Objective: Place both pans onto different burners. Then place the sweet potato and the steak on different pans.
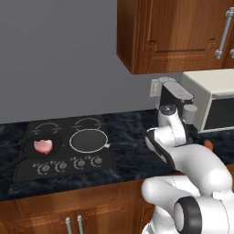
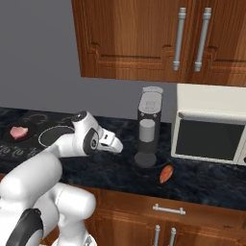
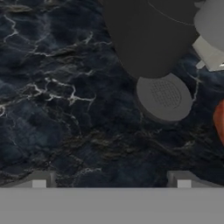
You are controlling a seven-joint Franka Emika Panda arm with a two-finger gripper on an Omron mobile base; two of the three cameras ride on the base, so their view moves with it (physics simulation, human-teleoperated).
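Over dark marble counter: gripper (image 3: 111, 181) spread wide, holding nothing, touching nothing.
I count two pans on the cooktop (image 1: 64, 146), on separate burners: black pan (image 1: 40, 148) front-left carrying one steak (image 1: 44, 146), silver-rimmed pan (image 1: 88, 140) beside it bare. One sweet potato (image 2: 166, 174) lies on the counter by the coffee machine (image 2: 149, 127); hand view catches its edge (image 3: 219, 120) beside the machine's round drip base (image 3: 165, 97).

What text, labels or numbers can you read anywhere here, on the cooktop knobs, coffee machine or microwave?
None can be read.
Knobs on the cooktop: faint marks around them, too small and blurred to read.
Coffee machine: no lettering visible.
Microwave: no lettering visible.
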